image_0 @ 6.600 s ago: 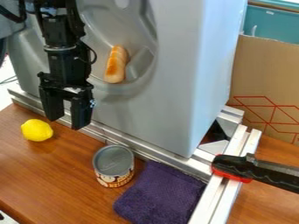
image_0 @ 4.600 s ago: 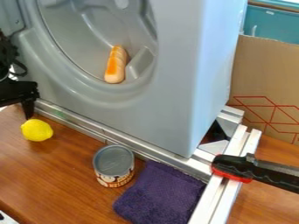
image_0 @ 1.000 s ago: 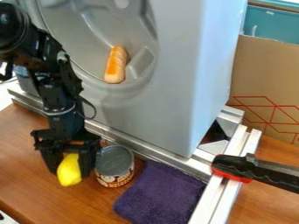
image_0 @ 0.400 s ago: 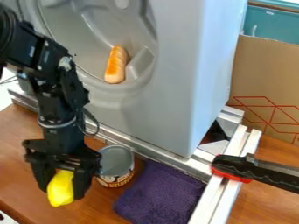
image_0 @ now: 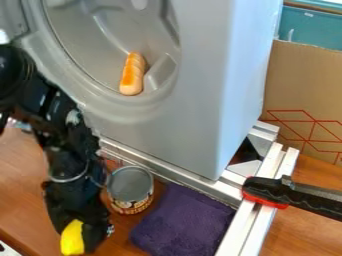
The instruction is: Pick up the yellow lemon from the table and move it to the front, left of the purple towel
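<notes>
Holding the yellow lemon [image_0: 73,239] in the tool [image_0: 79,241], parted only about as wide as the fruit, seemingly clasped from both sides against slipping, over the worktop [image_0: 23,190] at lower left, near the upright can [image_0: 130,185] and, farther right, the purple towel [image_0: 184,220].

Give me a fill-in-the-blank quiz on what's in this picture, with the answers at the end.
The yellow fruit in the gripper is a ____. The towel beside the can is ____. Lying in the grey hollow is a small loaf of ____. The clamp handle is black and ____.

Missing words: lemon; purple; bread; red.
</notes>
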Robot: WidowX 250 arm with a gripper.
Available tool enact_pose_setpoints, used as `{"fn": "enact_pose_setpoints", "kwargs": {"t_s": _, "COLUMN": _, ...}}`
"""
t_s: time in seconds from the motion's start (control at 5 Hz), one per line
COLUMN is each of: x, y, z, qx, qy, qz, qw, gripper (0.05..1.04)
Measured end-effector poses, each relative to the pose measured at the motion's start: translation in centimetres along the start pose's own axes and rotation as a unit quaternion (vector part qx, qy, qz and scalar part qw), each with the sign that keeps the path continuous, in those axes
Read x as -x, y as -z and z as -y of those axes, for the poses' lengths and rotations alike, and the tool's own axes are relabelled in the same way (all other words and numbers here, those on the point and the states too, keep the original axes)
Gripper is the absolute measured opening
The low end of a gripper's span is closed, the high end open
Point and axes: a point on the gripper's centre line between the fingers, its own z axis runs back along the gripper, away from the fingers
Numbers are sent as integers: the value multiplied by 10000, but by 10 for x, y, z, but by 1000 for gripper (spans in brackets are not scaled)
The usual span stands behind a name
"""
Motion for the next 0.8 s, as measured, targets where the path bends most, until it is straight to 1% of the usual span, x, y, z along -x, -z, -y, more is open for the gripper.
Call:
{"fn": "enact_pose_setpoints", "kwargs": {"t_s": 0.2, "x": 3, "y": 6, "z": 0, "qx": 63, "qy": 38, "qz": 99, "qw": 9999, "gripper": 817}}
{"fn": "enact_pose_setpoints", "kwargs": {"t_s": 0.4, "x": 6, "y": 7, "z": 2, "qx": 65, "qy": -134, "qz": 161, "qw": 9998, "gripper": 818}}
{"fn": "enact_pose_setpoints", "kwargs": {"t_s": 0.6, "x": 3, "y": 7, "z": 3, "qx": 106, "qy": -125, "qz": 246, "qw": 9996, "gripper": 865}}
{"fn": "enact_pose_setpoints", "kwargs": {"t_s": 0.8, "x": 6, "y": 13, "z": 4, "qx": 237, "qy": -210, "qz": 131, "qw": 9994, "gripper": 1012}}
